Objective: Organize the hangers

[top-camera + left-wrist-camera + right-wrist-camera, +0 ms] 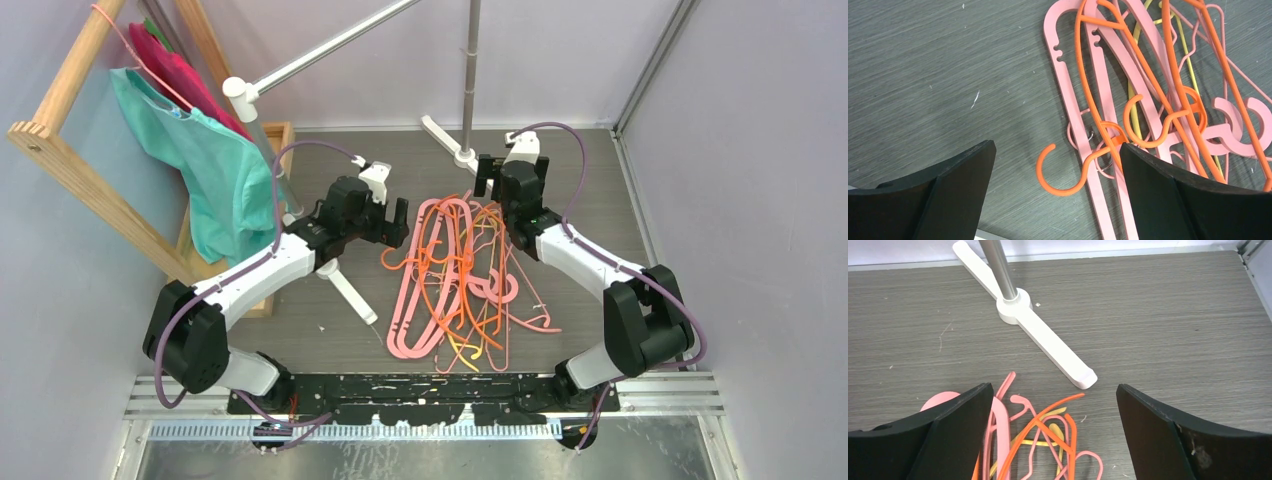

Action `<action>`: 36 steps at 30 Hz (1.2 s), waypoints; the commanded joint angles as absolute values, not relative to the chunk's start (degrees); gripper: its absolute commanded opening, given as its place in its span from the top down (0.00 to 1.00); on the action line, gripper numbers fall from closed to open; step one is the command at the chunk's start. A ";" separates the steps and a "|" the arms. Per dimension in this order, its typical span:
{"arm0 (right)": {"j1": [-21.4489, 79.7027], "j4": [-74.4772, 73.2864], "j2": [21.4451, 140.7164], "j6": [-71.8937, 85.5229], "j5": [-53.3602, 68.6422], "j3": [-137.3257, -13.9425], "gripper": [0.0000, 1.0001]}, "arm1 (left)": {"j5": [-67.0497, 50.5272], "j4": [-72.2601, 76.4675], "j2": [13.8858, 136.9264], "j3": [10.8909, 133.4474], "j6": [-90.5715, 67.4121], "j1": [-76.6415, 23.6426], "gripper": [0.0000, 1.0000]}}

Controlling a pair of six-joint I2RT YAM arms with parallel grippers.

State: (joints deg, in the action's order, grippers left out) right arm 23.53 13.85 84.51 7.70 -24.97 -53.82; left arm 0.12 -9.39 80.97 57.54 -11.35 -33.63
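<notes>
The hangers (455, 275) lie tangled on the grey table (948, 75), with the left gripper (388, 222) spread wide at the pile's left edge and the right gripper (1050, 390) spread wide over its far edge, apparently touching nothing, and bare table beyond both edges.

Cropped at right wrist view's lower edge: tangled pink, orange and yellow plastic hangers (1002, 440); at top, silver metal pole (998, 267).

The hangers (1069, 95) looked like smooth matt plastic, the table (923, 75) grey wood-grain laminate, the pole (997, 265) polished metal.
</notes>
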 commanded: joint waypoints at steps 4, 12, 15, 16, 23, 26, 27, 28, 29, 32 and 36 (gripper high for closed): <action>23.82 14.24 83.32 6.86 -31.43 -55.42 0.00 | -0.30 -9.34 77.66 57.85 -11.60 -33.40 0.02; 24.45 2.77 84.49 5.26 -31.99 -59.60 0.03 | -1.04 -9.96 77.96 57.15 -12.53 -33.45 0.02; 26.38 1.19 83.46 5.50 -32.50 -58.43 0.09 | -1.68 -11.77 78.64 57.39 -12.42 -33.49 0.02; 27.31 0.67 83.07 5.84 -32.63 -58.01 0.11 | -1.81 -12.38 78.67 57.33 -12.42 -33.49 0.01; 36.85 -6.74 81.67 10.03 -33.02 -55.11 0.24 | -0.94 -14.41 75.31 53.02 -13.42 -34.06 0.01; 39.38 -7.32 78.71 13.17 -32.38 -51.60 0.32 | -0.60 -15.02 73.91 51.12 -14.56 -34.59 0.01; 39.47 -7.71 77.54 14.67 -31.12 -50.59 0.34 | -0.55 -15.03 73.46 50.53 -14.96 -34.69 0.01; 39.52 -8.18 76.61 15.71 -29.55 -49.61 0.37 | -0.53 -14.99 73.24 49.91 -15.27 -34.86 0.01; 39.56 -8.90 75.76 16.44 -28.08 -48.97 0.41 | -0.53 -15.02 73.20 49.33 -15.72 -35.03 0.01; 40.68 -11.62 73.82 18.23 -25.60 -47.60 0.53 | -0.57 -15.03 70.97 47.85 -16.19 -35.33 0.01; 45.44 -15.16 72.67 20.52 -26.23 -46.26 0.55 | -0.43 -14.98 70.14 46.05 -16.88 -35.59 0.01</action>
State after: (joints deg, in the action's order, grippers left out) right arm 41.32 -12.32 75.16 16.38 -27.27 -46.89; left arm -0.82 -16.16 72.58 47.11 -15.25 -35.24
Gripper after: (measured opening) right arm 0.461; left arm 0.991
